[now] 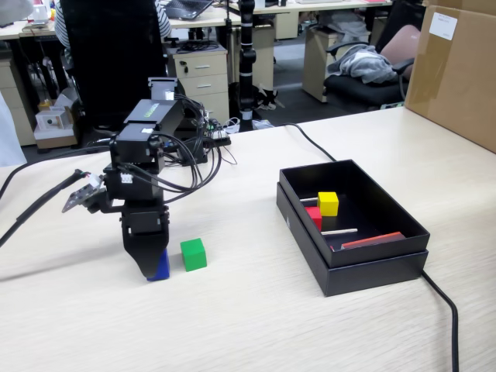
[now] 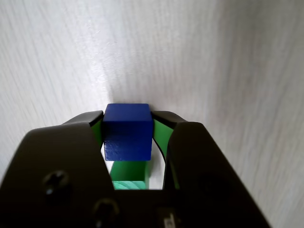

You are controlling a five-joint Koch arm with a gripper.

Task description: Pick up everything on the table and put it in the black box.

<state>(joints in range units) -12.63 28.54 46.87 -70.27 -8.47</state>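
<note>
The blue cube (image 2: 127,132) is a small matte block with sharp edges, clamped between the two jaws of the hand (image 2: 127,124), whose inner faces touch its left and right sides in the wrist view. That view shows the grip squarely, with the pale wood-grain worktop (image 2: 213,57) beyond. In the fixed view only a sliver of the blue cube shows at the tip of the hand, low on the worktop at left. Just beside it on the right sits the green cube (image 1: 193,254). Well apart, at right, the black box (image 1: 364,267) holds the yellow cube (image 1: 328,203) and the red cube (image 1: 314,217), touching each other.
</note>
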